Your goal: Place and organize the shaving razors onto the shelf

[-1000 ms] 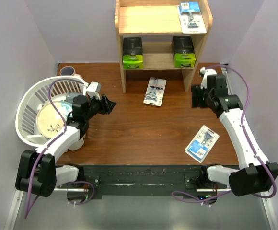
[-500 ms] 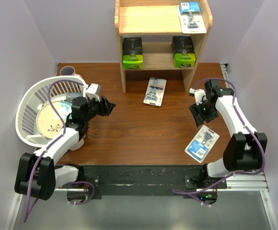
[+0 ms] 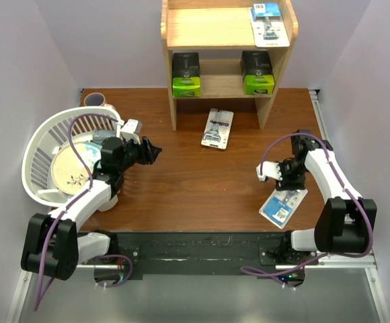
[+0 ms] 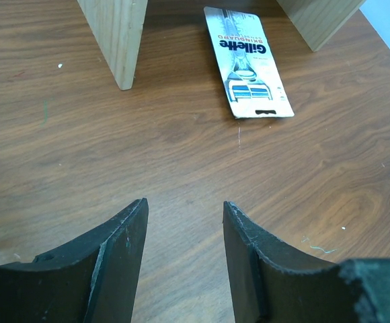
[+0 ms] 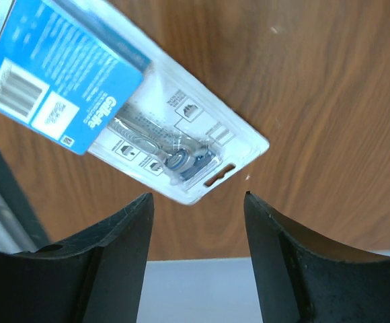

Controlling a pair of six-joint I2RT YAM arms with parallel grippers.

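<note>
The wooden shelf (image 3: 181, 27) stands at the back. One blister card (image 3: 269, 23) lies on its top tier, and two black boxes with lime-green ends (image 3: 186, 74) (image 3: 257, 72) stand on the lower tier. A second blister card (image 3: 217, 128) lies on the table in front of the shelf; it also shows in the left wrist view (image 4: 249, 64). A third card (image 3: 284, 204) lies near the front right, and shows in the right wrist view (image 5: 114, 108). My right gripper (image 3: 286, 187) (image 5: 198, 202) is open and empty, just above this card's hanger end. My left gripper (image 3: 156, 149) (image 4: 185, 205) is open and empty over bare table.
A white plastic basket (image 3: 33, 145) holding a plate (image 3: 70, 171) sits at the left, with a cup (image 3: 95, 99) behind it. The shelf's left side panel (image 4: 114, 33) stands ahead of my left gripper. Walls close in on both sides.
My right arm has swung from beside the shelf's right panel back toward the front, and now hangs over the front-right card. The left arm has hardly moved.
</note>
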